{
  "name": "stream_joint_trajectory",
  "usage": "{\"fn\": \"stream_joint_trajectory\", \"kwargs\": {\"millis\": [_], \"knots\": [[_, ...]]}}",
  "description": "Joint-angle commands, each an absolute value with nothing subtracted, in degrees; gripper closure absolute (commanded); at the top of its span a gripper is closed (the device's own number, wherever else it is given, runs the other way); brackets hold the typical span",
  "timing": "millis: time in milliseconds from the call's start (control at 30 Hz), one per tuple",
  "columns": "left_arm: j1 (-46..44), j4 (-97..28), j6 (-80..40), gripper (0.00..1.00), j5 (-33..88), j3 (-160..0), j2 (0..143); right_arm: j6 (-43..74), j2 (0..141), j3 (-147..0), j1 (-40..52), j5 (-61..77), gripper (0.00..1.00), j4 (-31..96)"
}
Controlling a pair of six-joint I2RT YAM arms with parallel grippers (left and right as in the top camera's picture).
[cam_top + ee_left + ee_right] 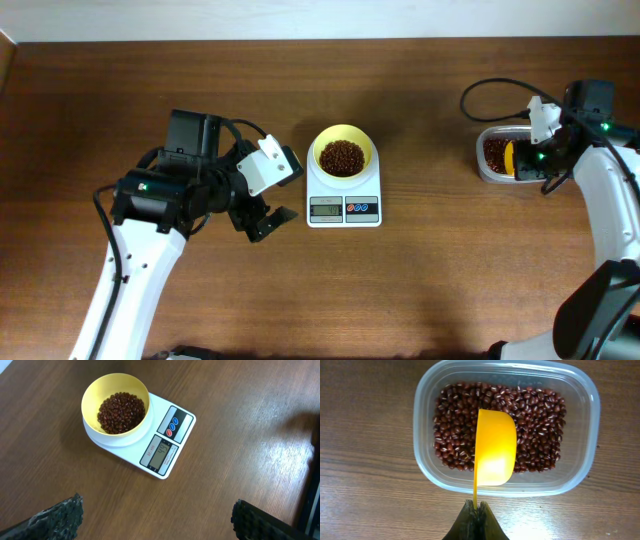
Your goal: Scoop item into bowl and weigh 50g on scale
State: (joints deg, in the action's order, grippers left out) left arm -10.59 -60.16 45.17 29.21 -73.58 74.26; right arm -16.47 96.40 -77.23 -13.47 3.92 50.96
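The bowl (366,145) is set on the far half of the scale (316,188), near the middle of the worktop (450,280), so that the display and buttons along the scale's near side are uncovered and can be read. A heap of beans (341,158) lies in the bowl. Digits are shown on the display, and they read 49. The scale's long axis runs between the worktop's far and near edges, with the display end pointed at the near edge.

The left gripper (260,217) is held released, its fingers wide apart, just beside the scale and touching nothing, probably so that its camera looks at the display.

Toward the right edge, more beans are held in a clear tub (580,415). The scoop (494,447) is clenched by its thin handle in the right gripper (476,515) and held over the tub, where spilled beans would fall back in. Its long axis runs straight out from the gripper, cup end farthest, and only bare yellow is shown.
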Motion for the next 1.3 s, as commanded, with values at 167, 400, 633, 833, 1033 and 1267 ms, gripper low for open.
{"fn": "stream_joint_trajectory", "kwargs": {"millis": [167, 400, 633, 833, 1033, 1267], "knots": [[-10.72, -60.12, 44.47, 0.01, 30.22, -73.1, 74.37, -16.45, 96.9, -76.51, -12.12, 10.15, 0.96, 51.59], [-10.72, -60.1, 44.45, 0.01, 30.22, -73.1, 74.37, -11.31, 96.9, -76.51, -16.91, 12.75, 0.96, 49.32], [-10.72, -60.1, 44.45, 0.01, 30.2, -73.1, 74.37, -11.31, 96.9, -76.51, -24.38, 27.55, 0.96, 49.5], [-10.72, -60.1, 44.45, 0.01, 30.2, -73.1, 74.37, -11.35, 96.36, -78.78, -25.89, 38.81, 0.96, 49.5], [-10.72, -60.1, 44.47, 0.01, 30.22, -73.1, 74.35, -11.6, 94.74, -82.04, -18.33, 46.11, 0.96, 48.99], [-10.72, -60.1, 44.47, 0.01, 30.22, -73.1, 74.37, -11.75, 94.74, -82.63, 0.78, 38.09, 0.96, 45.98]]}}
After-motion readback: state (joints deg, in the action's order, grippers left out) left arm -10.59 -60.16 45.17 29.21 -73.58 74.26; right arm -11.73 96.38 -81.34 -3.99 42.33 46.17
